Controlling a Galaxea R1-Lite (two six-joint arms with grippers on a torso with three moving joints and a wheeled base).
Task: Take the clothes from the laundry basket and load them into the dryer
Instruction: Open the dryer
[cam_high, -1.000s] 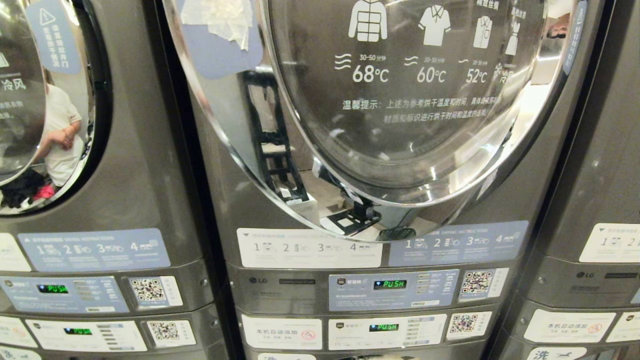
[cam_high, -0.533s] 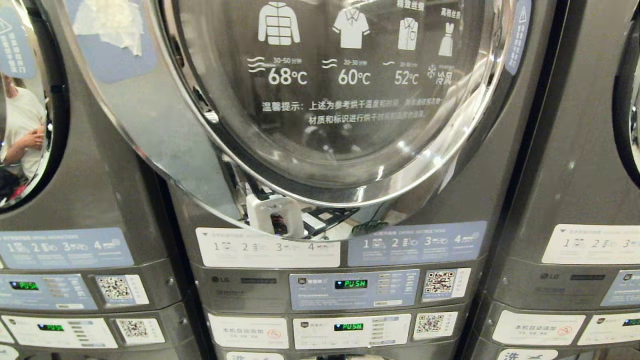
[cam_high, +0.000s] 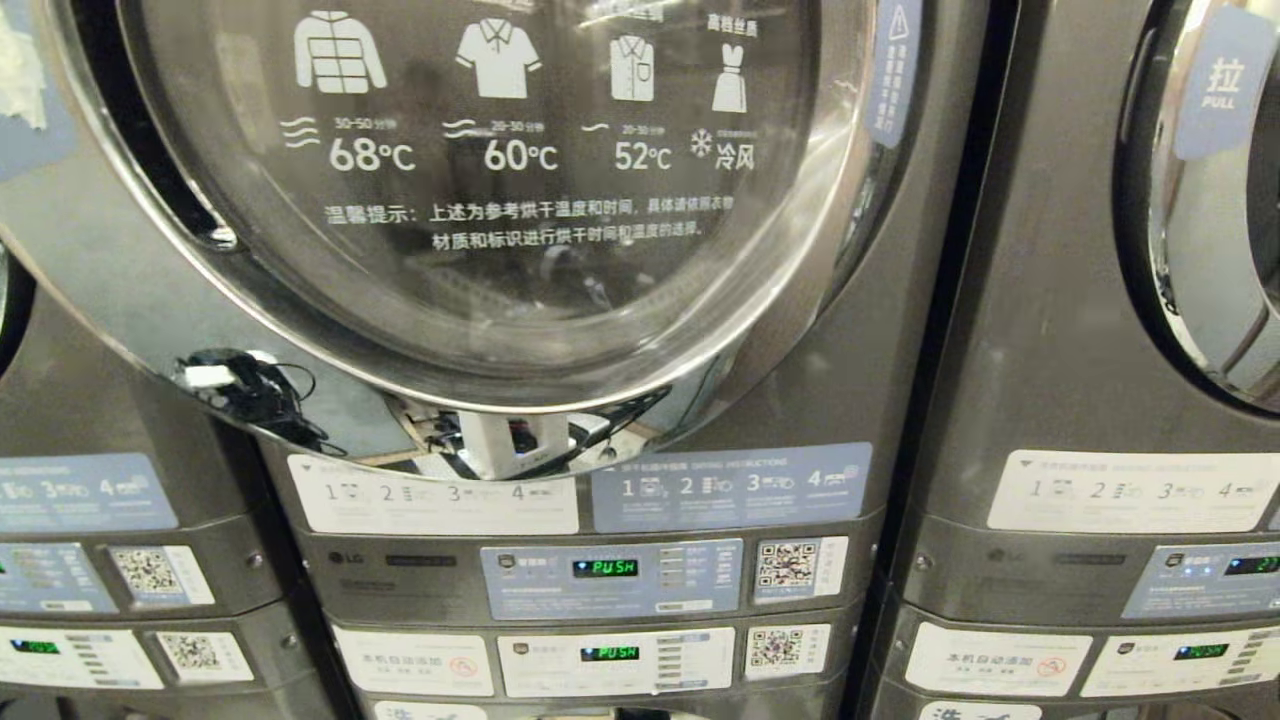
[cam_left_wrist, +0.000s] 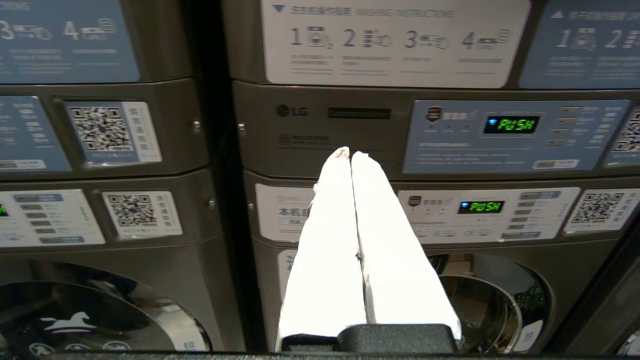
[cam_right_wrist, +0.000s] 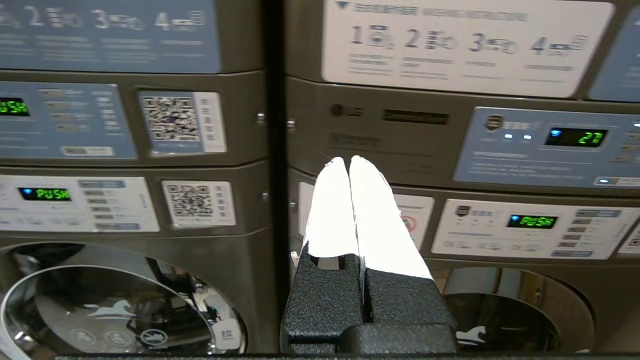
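Task progress is judged as barely begun: no clothes and no laundry basket are seen in any view, so where they sit cannot be told. Nothing is being carried.

The dryer (cam_high: 560, 300) is faced head-on in the head view; its round door (cam_high: 480, 200), printed with temperature icons, is seen closed over the drum, and no clothes can be made out through the glass. Still left, by this reading: opening the door, locating the basket, picking up, loading.

Left tool (cam_left_wrist: 351, 156): fingers pressed together, empty, held in front of the control panel (cam_left_wrist: 510, 135) of the same stack. Right tool (cam_right_wrist: 348, 161): fingers pressed together, empty, held in front of the neighbouring machine (cam_right_wrist: 450, 150) on the right.

View differences:
- Head view: the upper dryer door, the instruction labels (cam_high: 430, 495) and the control panels are shown; neither arm is in it.
- Left wrist view: the lower washer door (cam_left_wrist: 495, 300) under the stack is shown, which the head view cuts off.
- Right wrist view: a running countdown display (cam_right_wrist: 577, 136) on the right-hand unit is shown, plus the gap between the two stacks.
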